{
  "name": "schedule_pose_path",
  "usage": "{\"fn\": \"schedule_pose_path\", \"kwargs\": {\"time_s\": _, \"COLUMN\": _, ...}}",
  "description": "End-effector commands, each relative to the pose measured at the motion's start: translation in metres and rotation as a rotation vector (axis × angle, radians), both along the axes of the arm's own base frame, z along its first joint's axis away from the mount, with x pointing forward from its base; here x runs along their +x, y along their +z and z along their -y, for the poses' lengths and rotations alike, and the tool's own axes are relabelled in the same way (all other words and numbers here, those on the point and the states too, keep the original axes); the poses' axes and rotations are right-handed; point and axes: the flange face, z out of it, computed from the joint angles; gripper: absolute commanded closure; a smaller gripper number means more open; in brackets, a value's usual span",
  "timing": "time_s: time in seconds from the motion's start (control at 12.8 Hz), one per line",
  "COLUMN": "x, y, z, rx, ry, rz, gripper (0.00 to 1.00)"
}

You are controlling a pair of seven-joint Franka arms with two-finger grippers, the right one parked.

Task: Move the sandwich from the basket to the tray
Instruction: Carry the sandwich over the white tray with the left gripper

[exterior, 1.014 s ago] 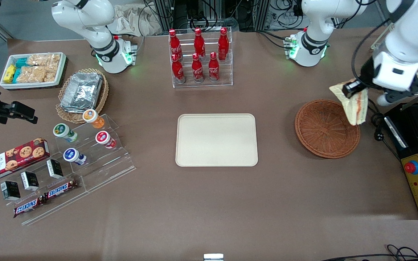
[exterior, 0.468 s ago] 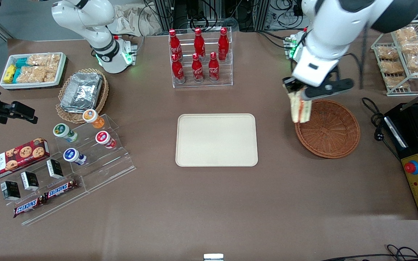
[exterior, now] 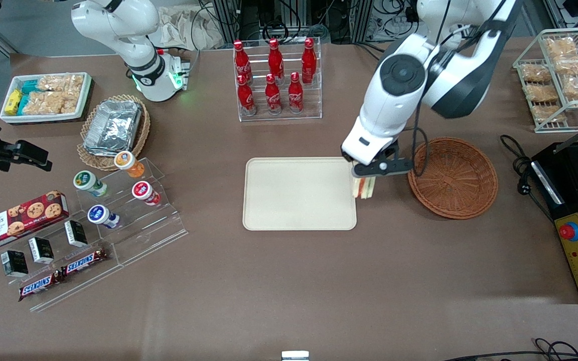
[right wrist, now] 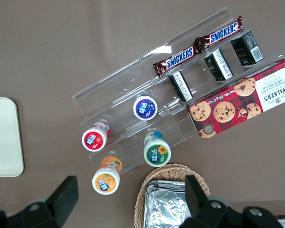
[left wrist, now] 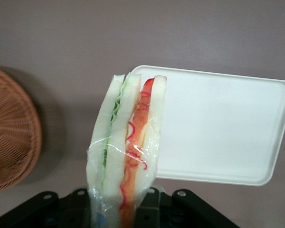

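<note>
1. Front view: the left gripper hangs above the edge of the cream tray that faces the reddish-brown wicker basket. It is clamped on the wrapped sandwich, which hangs below the fingers, partly over the tray's rim and partly over the brown table.
2. Left wrist view: the sandwich stands straight out from the gripper, pinched at its base, its green and red filling stripes showing. The tray lies under its tip, the basket off to one side.
3. Right wrist view: only one end of the tray shows.
</note>
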Motion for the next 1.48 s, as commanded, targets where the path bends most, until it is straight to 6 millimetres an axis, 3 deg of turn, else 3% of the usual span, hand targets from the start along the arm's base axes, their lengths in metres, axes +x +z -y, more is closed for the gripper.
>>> {"fn": "schedule_pose_path", "kwargs": {"time_s": 0.0, "x": 0.005, "y": -0.048, "z": 0.009, "rx": 0.020, "ry": 0.012, "rz": 0.024, "gripper": 1.00}}
{"fn": "schedule_pose_path", "kwargs": {"time_s": 0.16, "x": -0.002, "y": -0.086, "z": 0.030, "rx": 0.054, "ry": -0.042, "rz": 0.021, "gripper": 1.00}}
{"fn": "schedule_pose_path", "kwargs": {"time_s": 0.31, "x": 0.002, "y": -0.124, "z": 0.037, "rx": 0.084, "ry": -0.039, "rz": 0.040, "gripper": 1.00}}
{"fn": "schedule_pose_path", "kwargs": {"time_s": 0.47, "x": -0.006, "y": -0.157, "z": 0.049, "rx": 0.120, "ry": -0.079, "rz": 0.040, "gripper": 1.00}}
{"fn": "schedule_pose_path", "kwargs": {"time_s": 0.78, "x": -0.010, "y": -0.196, "z": 0.056, "rx": 0.116, "ry": -0.094, "rz": 0.022, "gripper": 1.00}}
{"fn": "schedule_pose_path", "kwargs": {"time_s": 1.25, "x": -0.009, "y": -0.225, "z": 0.059, "rx": 0.102, "ry": -0.098, "rz": 0.026, "gripper": 0.99}}
{"fn": "schedule_pose_path", "kwargs": {"time_s": 1.33, "x": -0.008, "y": -0.226, "z": 0.058, "rx": 0.103, "ry": -0.101, "rz": 0.026, "gripper": 0.67}}
{"fn": "schedule_pose_path", "kwargs": {"time_s": 1.4, "x": -0.009, "y": -0.228, "z": 0.058, "rx": 0.106, "ry": -0.107, "rz": 0.026, "gripper": 0.23}}
